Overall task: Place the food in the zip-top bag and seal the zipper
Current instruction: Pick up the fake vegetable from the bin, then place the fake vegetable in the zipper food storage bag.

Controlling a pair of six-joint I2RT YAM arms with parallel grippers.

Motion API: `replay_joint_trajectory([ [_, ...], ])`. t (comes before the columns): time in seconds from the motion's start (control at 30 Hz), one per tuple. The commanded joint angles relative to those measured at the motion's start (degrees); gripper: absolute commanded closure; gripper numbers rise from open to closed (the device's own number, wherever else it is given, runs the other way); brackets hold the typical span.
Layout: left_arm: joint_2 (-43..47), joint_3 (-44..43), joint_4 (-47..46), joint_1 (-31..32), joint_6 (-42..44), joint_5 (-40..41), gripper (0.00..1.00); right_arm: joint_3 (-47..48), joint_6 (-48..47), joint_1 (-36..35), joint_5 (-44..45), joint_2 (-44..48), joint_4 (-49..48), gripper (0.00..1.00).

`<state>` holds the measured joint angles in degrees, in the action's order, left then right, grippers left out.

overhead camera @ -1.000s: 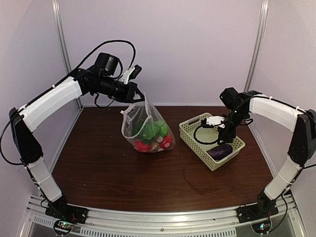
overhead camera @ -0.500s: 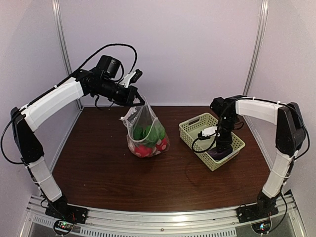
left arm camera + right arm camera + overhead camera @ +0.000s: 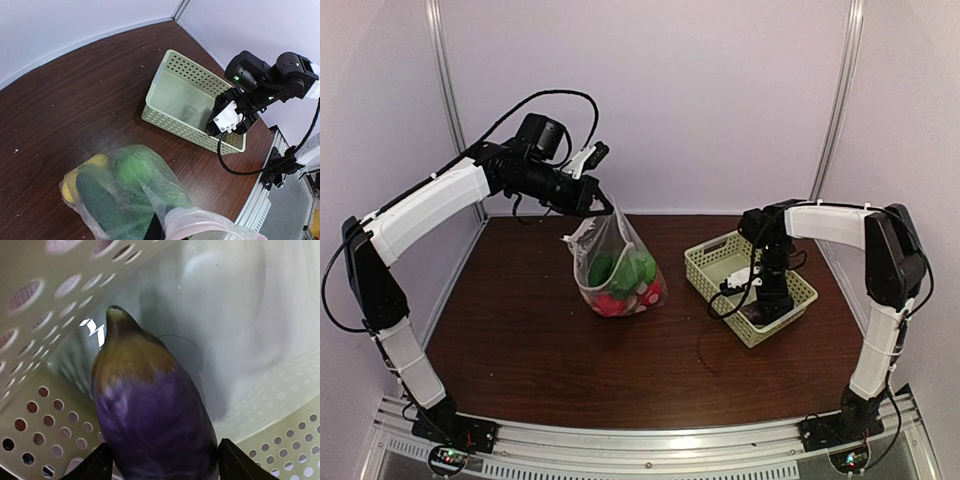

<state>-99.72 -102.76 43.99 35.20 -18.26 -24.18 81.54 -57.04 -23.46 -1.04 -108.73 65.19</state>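
Observation:
The clear zip-top bag (image 3: pixel 617 262) hangs from my left gripper (image 3: pixel 606 206), which is shut on its top edge above the table. Green and red food (image 3: pixel 625 275) fills its lower half. The left wrist view looks down through the bag at a green cucumber (image 3: pixel 100 200), a yellow piece (image 3: pixel 95 162) and a green round piece (image 3: pixel 135 170); the whitish zipper (image 3: pixel 210 220) curves along the bottom. My right gripper (image 3: pixel 768 303) reaches down into the basket. It is open, with one black finger (image 3: pixel 97 465) on each side of the purple eggplant (image 3: pixel 150 405), which lies on the basket floor.
The pale green lattice basket (image 3: pixel 718 262) stands at the right of the brown table (image 3: pixel 540 340), and my right arm's black cable loops over its near wall. The basket's perforated walls (image 3: pixel 30 410) close in tightly around the right gripper.
My right gripper has dropped from above the basket down over the eggplant. The left arm has shifted the hanging bag slightly, and the bag now hangs narrower.

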Motion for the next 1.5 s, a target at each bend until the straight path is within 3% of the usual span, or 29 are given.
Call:
replay_joint_trajectory([
  [0.0, -0.4, 0.3, -3.6, 0.2, 1.0, 0.2, 1.0, 1.0, 1.3, -0.3, 2.1, -1.5, 1.1, 0.3],
  [0.27, -0.4, 0.3, -3.7, 0.2, 1.1, 0.3, 1.0, 2.3, 2.0, -0.2, 2.9, -0.2, 1.3, 0.48],
  [0.43, -0.4, 0.6, -4.1, 0.2, 1.0, 0.3, 1.0, 6.8, 3.3, 0.2, 0.4, 4.1, 2.5, 0.5],
  [0.53, -0.4, 0.7, -4.5, 0.2, 0.7, -0.1, 1.0, 11.7, 4.6, 0.1, -5.1, 6.7, 5.2, 0.5],
  [0.67, -0.5, 1.6, -6.1, 0.2, 0.6, -2.0, 1.0, 17.9, 6.4, -0.1, -19.9, 10.6, 6.4, 0.51],
  [0.83, -2.3, 1.6, -6.7, 0.2, 0.8, -3.8, 1.0, 23.5, 12.0, -1.6, -37.3, 15.0, -1.5, 0.52],
  [1.07, -3.8, 1.2, -7.0, 0.2, 1.1, -4.4, 1.0, 22.3, 31.6, -6.0, -52.5, 19.0, -27.3, 0.51],
  [1.2, -3.7, 1.2, -7.0, 0.2, 1.4, -5.3, 1.0, 27.0, 36.4, -11.6, -54.0, 16.2, -30.3, 0.51],
  [1.47, -1.9, 1.5, -7.0, 0.2, 1.3, -5.7, 1.0, 37.6, 32.7, -23.8, -50.8, 6.3, -25.5, 0.51],
])
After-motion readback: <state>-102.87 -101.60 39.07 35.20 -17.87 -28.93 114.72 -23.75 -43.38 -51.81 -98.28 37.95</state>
